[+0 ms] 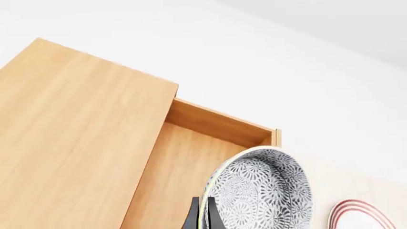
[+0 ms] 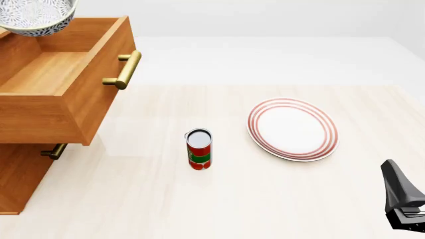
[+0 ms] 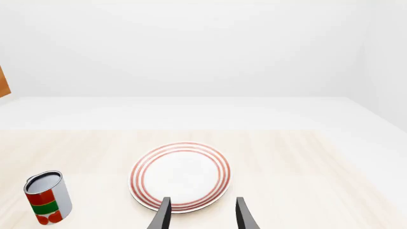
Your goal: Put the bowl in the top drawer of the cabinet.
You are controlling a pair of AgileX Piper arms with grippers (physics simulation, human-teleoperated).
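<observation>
While the top drawer stands pulled well out of the cabinet, the bowl hangs above its open box at the far-left corner of the front view, clear of the wooden floor below it. From the left wrist camera the bowl appears tipped on edge, its blue-grey floral inside facing out, with the left gripper pinched on its rim — 2 dark fingers close together, 1 on each side of the wall. Behind it in that view lie the drawer's interior and the cabinet's flat top. A brass bar handle runs across the drawer's front; the lower drawer's handle peeks out beneath. On the table a red-and-green can stands upright, well apart from the cabinet, and a plate with red rings lies flat off to the can's right. The right gripper hovers low near the plate's near edge, holding nothing — its 2 fingers are spread with a clear gap between them. In the front view only part of the right arm shows at the lower right corner.
</observation>
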